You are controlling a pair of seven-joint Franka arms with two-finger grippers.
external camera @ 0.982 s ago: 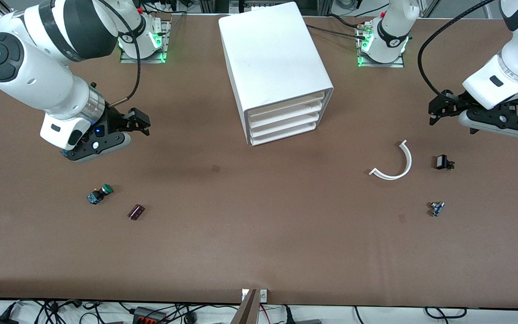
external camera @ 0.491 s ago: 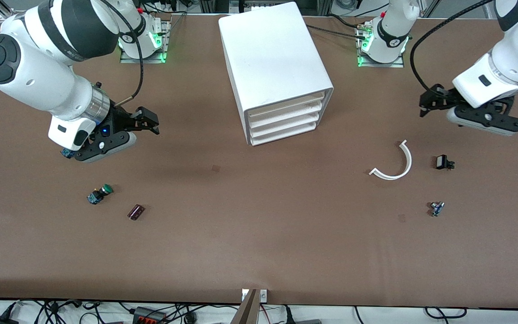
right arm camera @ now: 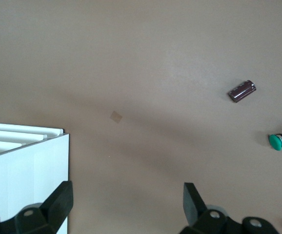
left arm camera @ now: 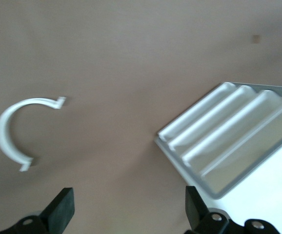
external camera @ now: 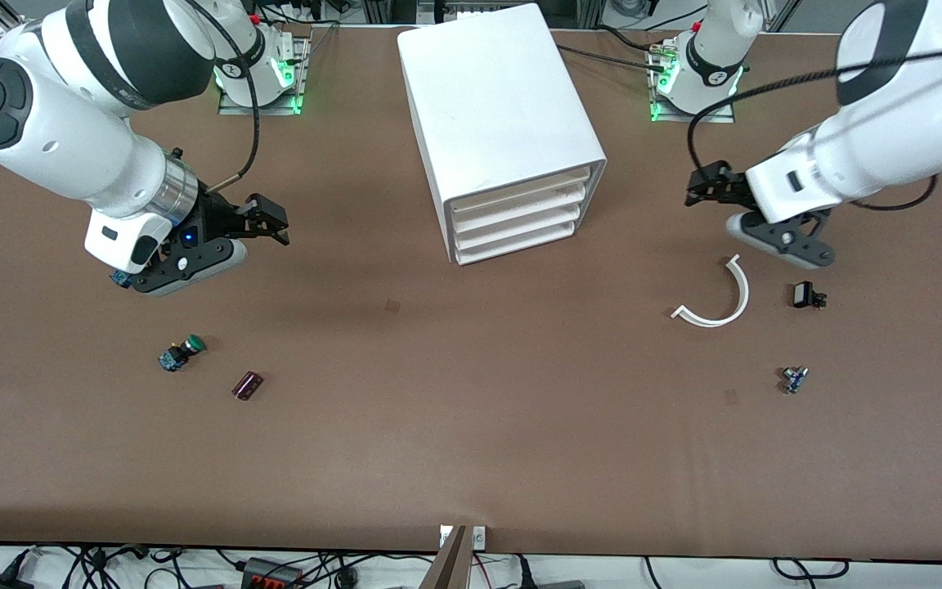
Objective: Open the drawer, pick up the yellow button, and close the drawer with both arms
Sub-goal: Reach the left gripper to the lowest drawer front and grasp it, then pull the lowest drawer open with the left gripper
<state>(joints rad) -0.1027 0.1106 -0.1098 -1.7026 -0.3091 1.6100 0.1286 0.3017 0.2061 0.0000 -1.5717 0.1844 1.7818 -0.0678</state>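
Note:
The white cabinet [external camera: 504, 123] stands at the middle of the table, and its uppermost drawer [external camera: 520, 190] is shut flush with the three below. No orange-yellow button shows; it is hidden or out of view. My left gripper [external camera: 698, 186] is open and empty, in the air beside the cabinet toward the left arm's end of the table. In the left wrist view its open gripper [left arm camera: 129, 214] faces the cabinet's front [left arm camera: 229, 141]. My right gripper [external camera: 275, 221] is open and empty, over bare table toward the right arm's end. The right wrist view [right arm camera: 126, 209] shows the cabinet's corner [right arm camera: 24, 165].
A green-capped button [external camera: 181, 352] and a maroon cylinder [external camera: 247, 384] lie toward the right arm's end, nearer the front camera. A white curved strip [external camera: 720, 298], a small black part [external camera: 806, 295] and a small grey part [external camera: 793, 379] lie toward the left arm's end.
My left gripper has swung in from the table's end toward the cabinet. My right gripper moved slightly toward the cabinet, then held still.

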